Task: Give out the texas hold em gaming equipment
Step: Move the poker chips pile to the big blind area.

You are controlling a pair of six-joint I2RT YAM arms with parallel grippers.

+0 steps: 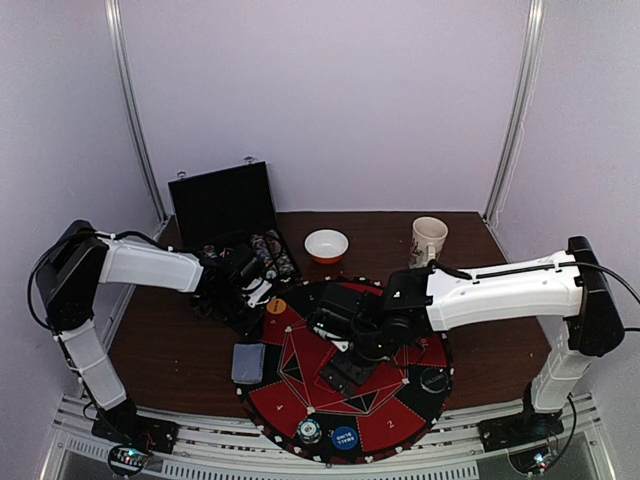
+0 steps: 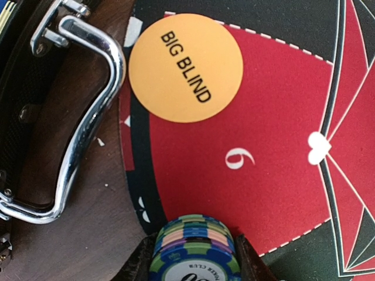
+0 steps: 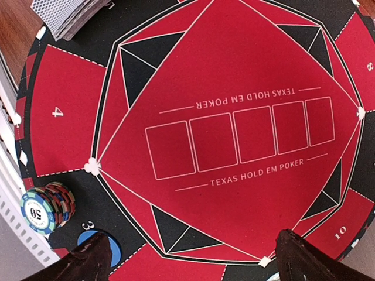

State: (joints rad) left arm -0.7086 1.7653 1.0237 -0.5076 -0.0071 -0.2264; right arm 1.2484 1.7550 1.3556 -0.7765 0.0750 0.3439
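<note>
One orange disc reads "BIG BLIND"; left hand grips chip stack.

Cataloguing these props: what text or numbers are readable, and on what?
"BIG BLIND": orange disc.
"6": mat sector.
"TEXAS HOLD EM POKER", twice: mat centre.
"4", "3", "10": mat sectors.
"50": standing chip stack.
Held chip stack, blue disc, mug: lettering cut off or too small.

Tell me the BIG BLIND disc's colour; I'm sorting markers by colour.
The disc is orange with black lettering; the left wrist view shows it best.
</note>
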